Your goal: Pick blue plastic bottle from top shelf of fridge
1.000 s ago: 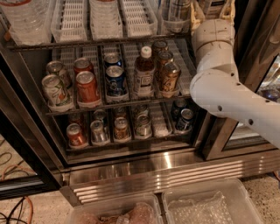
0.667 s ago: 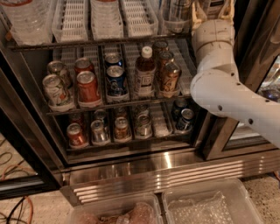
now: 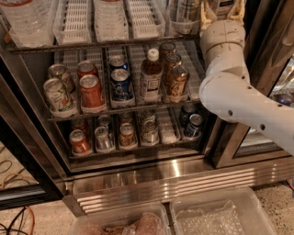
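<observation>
Tan and white pincer (image 3: 223,10) sits at the upper right, level with the top shelf (image 3: 105,45) of the fridge (image 3: 138,176), cut off by the frame edge. Whether it is spread or pinching cannot be told. Just to its left, in a clear bin (image 3: 177,28), stands the blue plastic bottle (image 3: 188,8): clear plastic, dark blue and white label, only its lower part visible.
</observation>
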Controlling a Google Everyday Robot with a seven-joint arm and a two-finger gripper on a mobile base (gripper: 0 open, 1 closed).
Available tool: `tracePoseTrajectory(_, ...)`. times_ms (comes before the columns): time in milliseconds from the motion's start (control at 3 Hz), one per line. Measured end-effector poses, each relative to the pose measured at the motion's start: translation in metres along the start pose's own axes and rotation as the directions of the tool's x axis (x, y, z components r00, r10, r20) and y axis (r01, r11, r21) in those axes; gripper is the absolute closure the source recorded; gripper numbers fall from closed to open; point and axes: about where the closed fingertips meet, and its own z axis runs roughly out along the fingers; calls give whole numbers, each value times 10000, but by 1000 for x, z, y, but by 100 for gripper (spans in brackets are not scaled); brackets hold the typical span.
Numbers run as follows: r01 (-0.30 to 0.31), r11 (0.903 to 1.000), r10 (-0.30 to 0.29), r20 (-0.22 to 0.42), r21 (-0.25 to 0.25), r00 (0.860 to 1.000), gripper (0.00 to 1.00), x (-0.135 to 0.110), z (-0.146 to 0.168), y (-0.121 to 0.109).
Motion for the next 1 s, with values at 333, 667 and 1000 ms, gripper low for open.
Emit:
tracePoseTrajectory(333,-27,10000,27,-3,-10,10000,100,1,0,0)
tracePoseTrajectory(667,-27,10000,27,-3,-10,10000,100,-2,1,-1)
tracePoseTrajectory(1000,-23,10000,22,112,19,9999,100,-2,1,-2)
